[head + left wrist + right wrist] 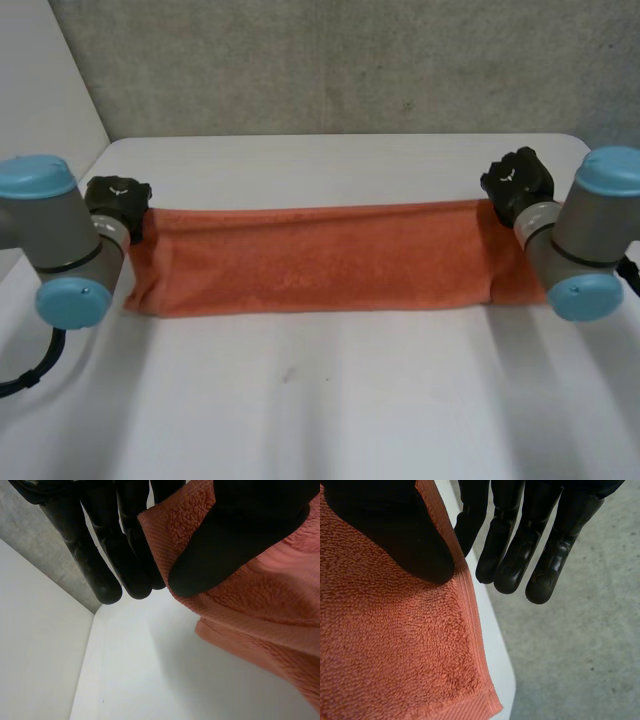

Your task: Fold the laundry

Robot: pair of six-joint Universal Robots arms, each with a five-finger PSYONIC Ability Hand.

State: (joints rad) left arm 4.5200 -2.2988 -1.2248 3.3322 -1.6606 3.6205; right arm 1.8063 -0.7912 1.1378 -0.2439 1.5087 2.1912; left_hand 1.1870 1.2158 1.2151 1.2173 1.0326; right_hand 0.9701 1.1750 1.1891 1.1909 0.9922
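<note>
An orange towel [320,260] lies as a long folded band across the white table [330,400], stretched between both hands. My left hand [118,200] is at the band's far left corner. In the left wrist view its thumb [235,535] presses the towel [260,610] against the straight fingers [107,575] behind the edge. My right hand [518,180] holds the far right corner. There too the thumb [395,530] lies on the towel [385,650], with the fingers [540,565] behind its hemmed edge.
A grey wall [330,60] stands behind the table's far edge. A white panel [40,80] borders the table at the left. Bare tabletop runs from the towel to the near edge. Both forearms [60,250] lie over the towel's ends.
</note>
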